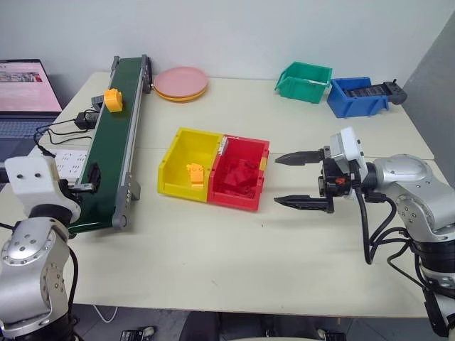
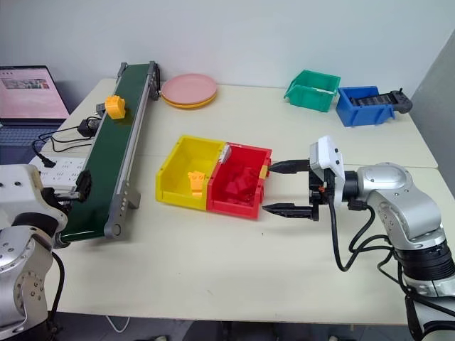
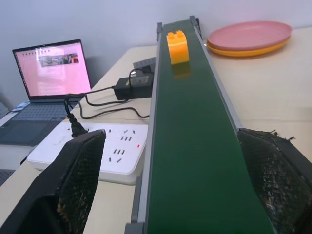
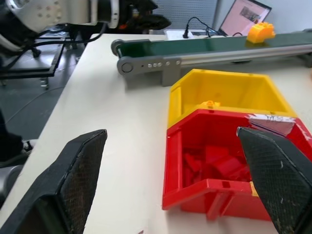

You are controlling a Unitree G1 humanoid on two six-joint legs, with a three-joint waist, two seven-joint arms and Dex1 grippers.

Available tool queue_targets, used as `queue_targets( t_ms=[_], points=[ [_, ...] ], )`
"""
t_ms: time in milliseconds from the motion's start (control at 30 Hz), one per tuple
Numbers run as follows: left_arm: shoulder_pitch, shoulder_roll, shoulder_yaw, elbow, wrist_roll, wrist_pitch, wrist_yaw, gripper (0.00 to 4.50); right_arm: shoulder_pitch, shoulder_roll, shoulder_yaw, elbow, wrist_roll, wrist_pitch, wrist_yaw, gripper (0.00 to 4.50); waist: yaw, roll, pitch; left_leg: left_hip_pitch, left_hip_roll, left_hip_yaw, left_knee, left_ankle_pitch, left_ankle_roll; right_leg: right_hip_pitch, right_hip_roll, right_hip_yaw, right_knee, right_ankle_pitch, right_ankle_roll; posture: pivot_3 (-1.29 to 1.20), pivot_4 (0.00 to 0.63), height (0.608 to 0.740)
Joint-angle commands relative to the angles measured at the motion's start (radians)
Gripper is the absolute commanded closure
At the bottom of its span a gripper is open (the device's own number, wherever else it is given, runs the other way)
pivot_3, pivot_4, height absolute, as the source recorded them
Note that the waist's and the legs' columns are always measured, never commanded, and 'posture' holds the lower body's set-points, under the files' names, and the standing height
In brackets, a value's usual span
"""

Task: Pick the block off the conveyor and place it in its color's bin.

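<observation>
Right gripper [image 1: 295, 180], two black fingers on a grey arm, hangs just beside the red plastic bin [image 1: 239, 174] with its jaws spread wide and nothing between them; its tips point at that bin's outer wall. Left gripper [image 3: 185, 185] stands at the near end of the long dark green conveyor [image 1: 112, 145] with grey metal side rails, its fingers [image 3: 78, 180] set as wide as the belt, one on each side of it, holding nothing.

Landmark: the conveyor.
- Small yellow-orange studded plastic block [image 1: 112, 99] sits upright on the belt, toward the far end, well apart from both grippers.
- Bright yellow rectangular open-topped bin [image 1: 174, 167] lies beside the near half of the conveyor, a strip of bare table [image 1: 227, 263] between them. It is joined to the red bin on the side away from the belt. One small yellow piece [image 1: 195, 173] lies inside it; dark red pieces [image 1: 238, 177] lie in the red bin.
- Pink round plates [image 1: 181, 83] are stacked just beside the far end.
- White power strip [image 3: 112, 148], black cables and an open laptop [image 3: 51, 73] lie on the conveyor's other side.
- Green bin [image 1: 304, 82] and blue bin [image 1: 357, 96] stand side by side, at the table's far corner.
</observation>
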Motion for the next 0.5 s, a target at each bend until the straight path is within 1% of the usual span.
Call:
queue_targets(
  t_ms=[33, 133, 300, 500],
  points=[
    [-0.038, 0.019, 0.024, -0.005, 0.005, 0.062, 0.037, 0.02, -0.029, -0.006, -0.018, -0.037, 0.021, -0.001, 0.015, 0.0, -0.001, 0.0, 0.0, 0.0, 0.0, 0.0, 0.0, 0.0, 0.0, 0.0, 0.0, 0.0, 0.0, 0.0, 0.0, 0.0, 0.15, 0.74],
    [-0.08, 0.036, 0.01, 0.012, 0.022, 0.119, 0.062, 0.02, -0.037, 0.003, -0.007, -0.033, -0.003, -0.01, -0.006, 0.0, -0.001, 0.0, 0.0, 0.0, 0.0, 0.0, 0.0, 0.0, 0.0, 0.0, 0.0, 0.0, 0.0, 0.0, 0.0, 0.0, 0.15, 0.74],
    [-0.112, 0.048, -0.018, 0.02, 0.024, 0.179, 0.058, 0.02, -0.043, -0.005, 0.015, -0.045, -0.017, 0.032, -0.034, 0.0, -0.001, 0.0, 0.0, 0.0, 0.0, 0.0, 0.0, 0.0, 0.0, 0.0, 0.0, 0.0, 0.0, 0.0, 0.0, 0.0, 0.15, 0.74],
    [-0.165, 0.031, -0.017, 0.053, 0.011, 0.255, 0.07, 0.02, -0.045, 0.008, 0.019, -0.062, -0.001, 0.056, -0.042, 0.0, 0.0, 0.0, 0.0, -0.001, 0.0, -0.001, 0.0, 0.0, 0.0, -0.001, 0.0, -0.001, 0.0, 0.0, 0.0, 0.0, 0.15, 0.74]
  ],
)
